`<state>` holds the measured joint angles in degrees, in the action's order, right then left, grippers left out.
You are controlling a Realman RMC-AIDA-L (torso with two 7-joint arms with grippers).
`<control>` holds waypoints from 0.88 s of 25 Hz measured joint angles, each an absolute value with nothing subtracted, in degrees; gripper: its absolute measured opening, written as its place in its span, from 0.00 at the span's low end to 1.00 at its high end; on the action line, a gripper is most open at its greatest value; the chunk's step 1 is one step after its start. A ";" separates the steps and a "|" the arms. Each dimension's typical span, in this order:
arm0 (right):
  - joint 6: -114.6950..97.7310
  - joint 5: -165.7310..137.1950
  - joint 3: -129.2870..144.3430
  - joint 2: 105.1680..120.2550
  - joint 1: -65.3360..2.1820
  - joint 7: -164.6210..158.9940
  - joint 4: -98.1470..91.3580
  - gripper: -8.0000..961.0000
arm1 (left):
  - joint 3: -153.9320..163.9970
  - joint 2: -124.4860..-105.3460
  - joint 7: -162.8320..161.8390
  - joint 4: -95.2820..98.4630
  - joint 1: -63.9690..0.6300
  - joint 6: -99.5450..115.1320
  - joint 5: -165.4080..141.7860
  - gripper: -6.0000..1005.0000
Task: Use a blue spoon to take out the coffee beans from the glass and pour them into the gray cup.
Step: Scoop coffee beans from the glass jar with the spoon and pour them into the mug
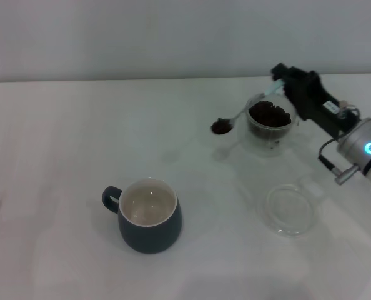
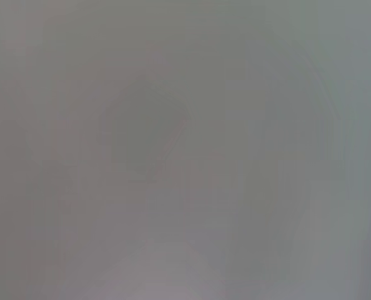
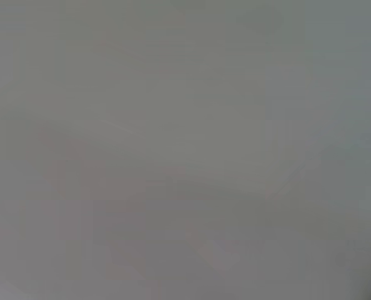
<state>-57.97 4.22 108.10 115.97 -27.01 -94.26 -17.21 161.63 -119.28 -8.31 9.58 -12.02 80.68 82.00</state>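
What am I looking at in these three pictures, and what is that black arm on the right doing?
It is a two-armed robot. The clear picture comes from its head camera; the two wrist-camera pictures show only gray blur. The right pincer holds the blue spoon, loaded with coffee beans, just outside the glass, which holds more beans. On the white table also stand the gray cup, empty, and a flat clear glass dish. The left arm is out of sight.

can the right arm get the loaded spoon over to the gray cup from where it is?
Probably yes. The right gripper holds the blue spoon, its bowl loaded beside the glass. Only bare table lies between it and the gray cup. Reach itself is unconfirmed.
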 joint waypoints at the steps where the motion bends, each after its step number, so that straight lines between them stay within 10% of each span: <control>1: -58.18 4.23 109.12 116.00 -26.99 -94.42 -17.68 0.16 | 161.63 -119.30 -8.36 9.59 -12.03 80.69 82.00 0.86; 22: -51.62 4.76 125.82 116.19 -27.20 -87.81 -29.41 0.16 | 161.88 -119.35 -8.38 10.02 -12.73 80.74 81.64 0.86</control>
